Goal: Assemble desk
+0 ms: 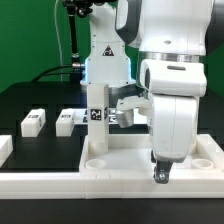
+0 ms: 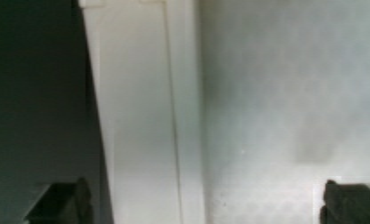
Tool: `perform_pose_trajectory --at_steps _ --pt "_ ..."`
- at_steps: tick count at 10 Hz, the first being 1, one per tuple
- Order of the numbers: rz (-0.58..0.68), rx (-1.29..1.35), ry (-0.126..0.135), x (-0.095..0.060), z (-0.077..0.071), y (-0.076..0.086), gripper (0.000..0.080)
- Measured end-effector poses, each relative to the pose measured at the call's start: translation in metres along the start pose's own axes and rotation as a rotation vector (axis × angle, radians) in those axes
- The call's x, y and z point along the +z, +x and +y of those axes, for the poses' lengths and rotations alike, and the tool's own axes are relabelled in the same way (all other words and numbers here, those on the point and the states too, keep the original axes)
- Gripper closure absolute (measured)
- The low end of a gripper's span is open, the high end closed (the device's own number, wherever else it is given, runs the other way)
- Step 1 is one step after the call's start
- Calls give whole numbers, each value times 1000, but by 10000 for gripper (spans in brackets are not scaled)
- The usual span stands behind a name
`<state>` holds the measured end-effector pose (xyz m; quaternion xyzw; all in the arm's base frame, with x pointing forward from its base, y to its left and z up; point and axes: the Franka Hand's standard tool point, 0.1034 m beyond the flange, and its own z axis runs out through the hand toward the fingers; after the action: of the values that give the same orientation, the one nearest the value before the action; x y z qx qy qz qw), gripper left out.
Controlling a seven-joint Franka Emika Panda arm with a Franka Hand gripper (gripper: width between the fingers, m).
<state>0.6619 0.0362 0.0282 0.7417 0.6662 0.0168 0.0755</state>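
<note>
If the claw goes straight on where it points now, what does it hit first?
The desk panel: the open claw points down at it, and the wrist view shows its flat face and raised rim between the fingertips. Looks close, though depth is unclear.

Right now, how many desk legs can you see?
4: first leg, second leg and fourth leg lie on the table, exterior view's left; third leg stands upright at the panel's edge. The arm may hide others.
</note>
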Motion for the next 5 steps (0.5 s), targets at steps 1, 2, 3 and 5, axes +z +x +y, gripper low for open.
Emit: perform_pose_trajectory --at_steps 1,2,3,5 --pt "-1 2 -3 -3 2 -2 151" --pt "-17 12 20 -21 7 -10 151" --pt "-28 35 22 -57 14 -19 151" --pt "-44 87 -3 -88 28 -36 151"
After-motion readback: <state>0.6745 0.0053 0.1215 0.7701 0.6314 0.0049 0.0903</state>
